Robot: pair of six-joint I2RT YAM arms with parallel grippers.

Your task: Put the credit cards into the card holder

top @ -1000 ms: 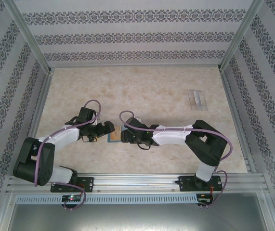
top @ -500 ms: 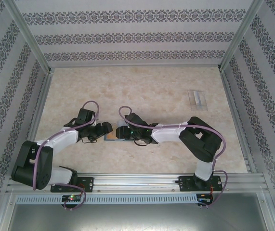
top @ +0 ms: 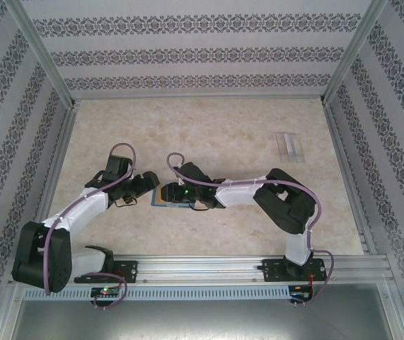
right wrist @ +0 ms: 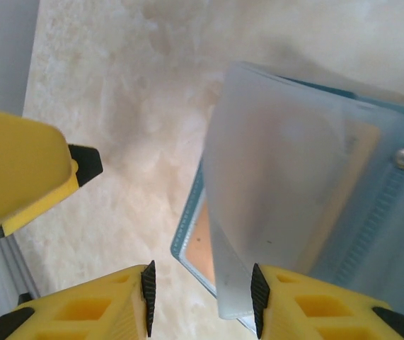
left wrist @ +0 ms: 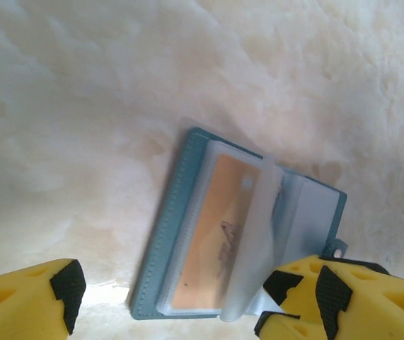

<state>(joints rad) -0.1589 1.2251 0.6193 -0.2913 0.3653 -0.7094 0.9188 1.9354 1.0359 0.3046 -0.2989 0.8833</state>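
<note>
Two pairs of jaws crowd one small thing, and that is where trouble could start. My right gripper [right wrist: 202, 301] stands partly apart at the right side of the card holder [left wrist: 160, 234] and is clamped on nothing. The corner of a raised clear sleeve [right wrist: 286, 198] leans against one pad. If I close here, I judge I would pinch that leaf alone and drag or lift the whole holder, or crease the plastic. My left gripper [left wrist: 173, 289] hangs wide apart on the holder's other side, one finger just beside its snap tab [left wrist: 339, 248], so a small nudge could slide the holder over the smooth top. The holder lies open and flat, with a tan credit card [left wrist: 212, 234] in a pocket beneath the leaf. If the leaf is let go, it may flop back across the pockets. With both wrists this near the holder, they could also knock each other. Around the holder spreads a pale, marbled table [top: 244, 127], and a clear plastic stand [top: 290, 145] lies well apart from the holder, toward the far right. Beyond rise walls [top: 202, 53] banded with patterned paper, metal posts [top: 42, 53] and a rail [top: 202, 265].
</note>
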